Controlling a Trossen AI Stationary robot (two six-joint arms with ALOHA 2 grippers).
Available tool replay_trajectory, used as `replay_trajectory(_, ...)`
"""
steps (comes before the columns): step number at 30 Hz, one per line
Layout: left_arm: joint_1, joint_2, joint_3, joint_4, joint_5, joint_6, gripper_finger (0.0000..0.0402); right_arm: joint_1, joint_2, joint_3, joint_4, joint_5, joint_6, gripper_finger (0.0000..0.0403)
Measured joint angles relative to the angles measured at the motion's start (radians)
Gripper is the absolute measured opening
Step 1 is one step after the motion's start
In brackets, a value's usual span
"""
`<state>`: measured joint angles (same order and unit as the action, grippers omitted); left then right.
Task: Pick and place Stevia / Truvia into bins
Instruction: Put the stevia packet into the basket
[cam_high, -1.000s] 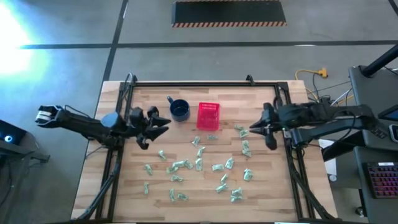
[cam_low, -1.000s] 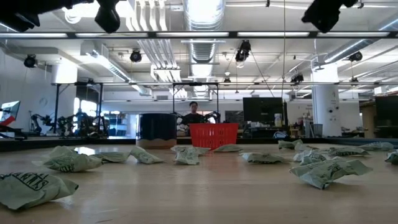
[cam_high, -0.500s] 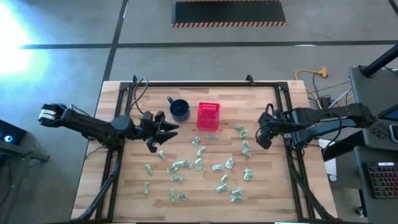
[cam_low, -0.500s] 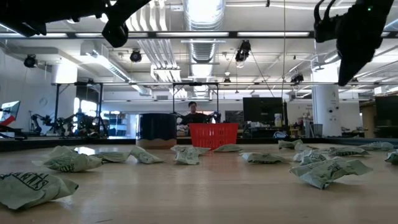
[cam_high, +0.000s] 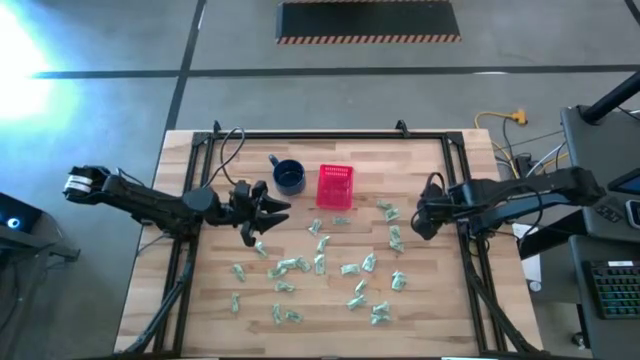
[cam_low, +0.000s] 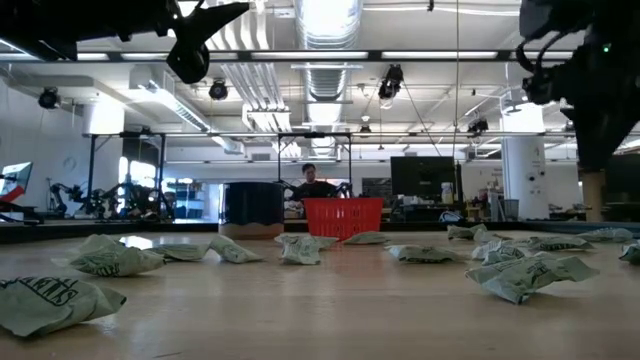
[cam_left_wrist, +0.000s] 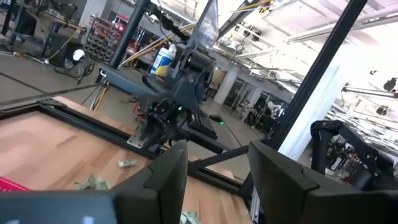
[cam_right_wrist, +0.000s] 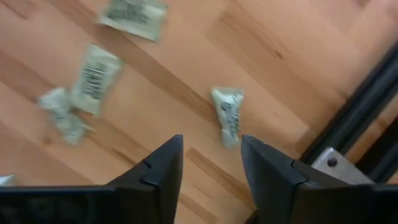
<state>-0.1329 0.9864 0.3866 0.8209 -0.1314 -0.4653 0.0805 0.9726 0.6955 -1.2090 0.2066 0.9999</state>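
Observation:
Many small pale green-and-white Stevia / Truvia sachets (cam_high: 320, 262) lie flat and scattered over the wooden table. The red slotted basket (cam_high: 335, 186) stands at the far middle, next to a dark blue mug (cam_high: 288, 177). My left gripper (cam_high: 272, 212) hangs open above the table's left part, near the mug, pointing toward the right edge; nothing sits between its fingers (cam_left_wrist: 217, 180). My right gripper (cam_high: 420, 224) hangs open near the right edge, pointing down. One sachet (cam_right_wrist: 229, 115) lies on the wood just beyond its fingertips (cam_right_wrist: 211, 168).
A black metal frame (cam_high: 330, 134) runs around the table; its right rail (cam_right_wrist: 354, 118) lies close beside my right gripper. In the low view the basket (cam_low: 343, 217) stands far back behind several sachets (cam_low: 115, 256). A person shows in the room beyond.
My right gripper has come down toward the table near the right edge and tipped from pointing toward the left edge to pointing down. My left gripper has gone a little toward the table's right and lower. The sachets, basket and mug have kept their places.

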Motion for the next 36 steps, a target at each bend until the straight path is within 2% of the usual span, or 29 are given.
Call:
replay_trajectory(7, 0.002, 0.001, 0.000, 0.000, 0.000, 0.007, 0.0155, -0.062, 0.001, -0.106, 0.099, -0.110, -0.037, 0.0181)
replay_trajectory(15, 0.002, -0.004, 0.000, 0.001, -0.002, 0.006, 0.0155, -0.118, 0.046, -0.124, 0.122, -0.051, -0.012, 0.0178)
replay_trajectory(27, 0.003, -0.001, 0.000, 0.000, -0.016, 0.005, 0.0155, -0.193, 0.209, -0.149, 0.165, -0.052, -0.120, 0.0183)
replay_trajectory(36, 0.003, 0.001, 0.000, 0.000, -0.016, 0.005, 0.0155, -0.241, 0.294, -0.150, 0.265, -0.077, -0.209, 0.0181)
